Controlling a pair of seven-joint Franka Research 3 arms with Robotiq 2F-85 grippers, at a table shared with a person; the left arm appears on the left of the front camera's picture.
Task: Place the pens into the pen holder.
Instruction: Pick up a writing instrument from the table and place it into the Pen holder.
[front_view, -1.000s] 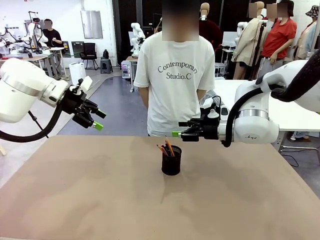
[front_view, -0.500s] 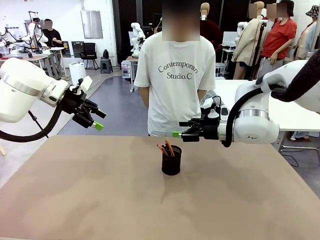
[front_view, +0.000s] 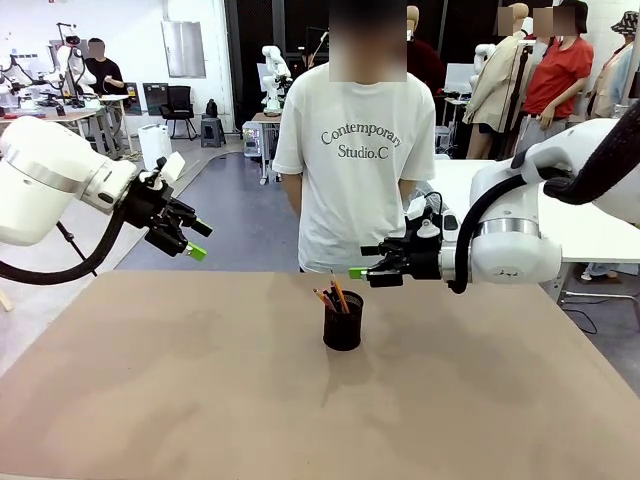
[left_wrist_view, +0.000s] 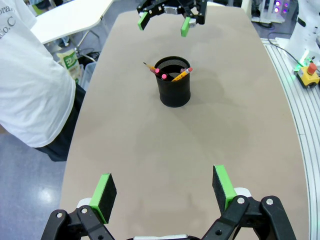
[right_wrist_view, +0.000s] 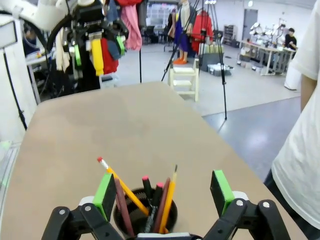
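The black mesh pen holder (front_view: 343, 325) stands upright mid-table with several pens (front_view: 334, 296) sticking out of its top. In the left wrist view the pen holder (left_wrist_view: 173, 85) and pens (left_wrist_view: 172, 76) lie far ahead. My left gripper (front_view: 196, 240) hangs open and empty above the table's far left edge; its own view shows it (left_wrist_view: 164, 189) wide open. My right gripper (front_view: 357, 270) is open just above and right of the holder; from its wrist it (right_wrist_view: 162, 192) straddles the pens (right_wrist_view: 168, 192) in the holder (right_wrist_view: 141, 216), touching nothing.
A person in a white T-shirt (front_view: 352, 150) stands at the table's far edge behind the holder, hands out of sight. Bare brown tabletop (front_view: 200, 400) surrounds the holder. The right gripper (left_wrist_view: 162, 20) and the left gripper (right_wrist_view: 98, 50) each show in the other's wrist view.
My right gripper has drifted slightly right and down near the holder. The person has shifted a little to the right. The left arm and the pens have not moved.
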